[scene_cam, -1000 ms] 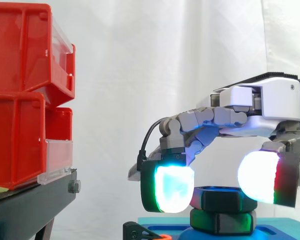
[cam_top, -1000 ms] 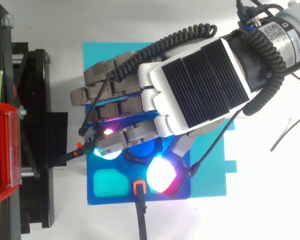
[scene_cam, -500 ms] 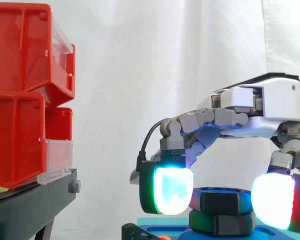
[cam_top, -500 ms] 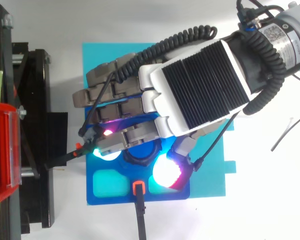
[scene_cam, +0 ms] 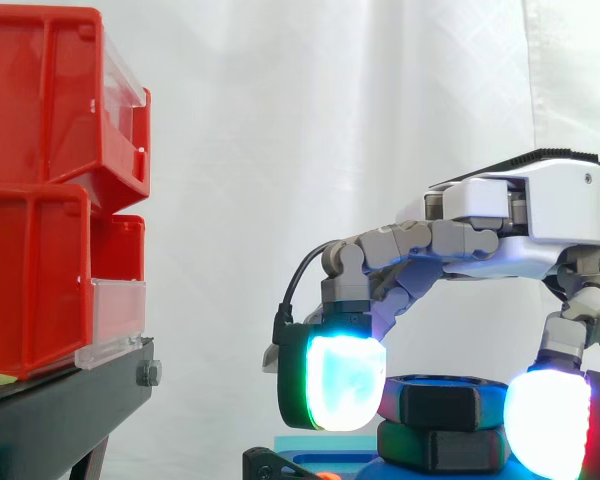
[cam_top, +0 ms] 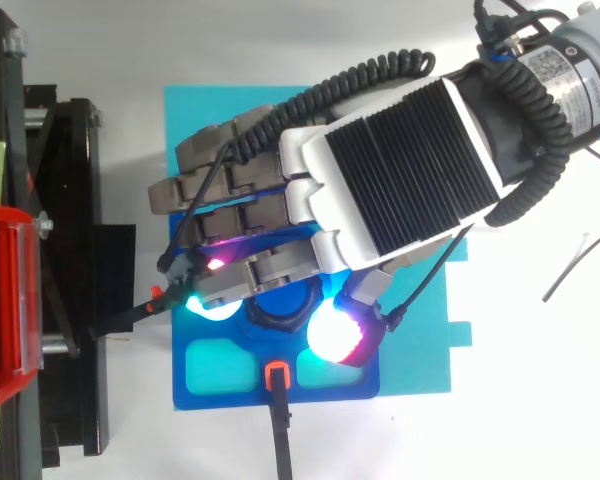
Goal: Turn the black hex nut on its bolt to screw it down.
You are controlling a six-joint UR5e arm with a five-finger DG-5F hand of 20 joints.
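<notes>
The black hex nut [scene_cam: 442, 400] sits on its bolt above a second black hex piece [scene_cam: 442, 447], on a blue fixture [cam_top: 220, 385]. From above, the nut [cam_top: 280, 310] shows as a dark ring under the hand. My hand [scene_cam: 520, 215] comes in from the right and hangs over the nut with its fingers curled down. One glowing cyan fingertip [scene_cam: 345, 385] lies against the nut's left side. The thumb's white pad [scene_cam: 545, 425] lies at its right side, a little lower. From above, the hand [cam_top: 400, 170] covers most of the fixture.
Red bins [scene_cam: 40, 190] are stacked on a black stand [scene_cam: 60, 420] at the left. A teal mat [cam_top: 420, 330] lies under the blue fixture. An orange clip [cam_top: 277, 376] with a black strap sits at the fixture's near edge.
The thumb's pad has swung down and to the right round the nut in the side view. The cyan fingertip has stayed at the nut's left side.
</notes>
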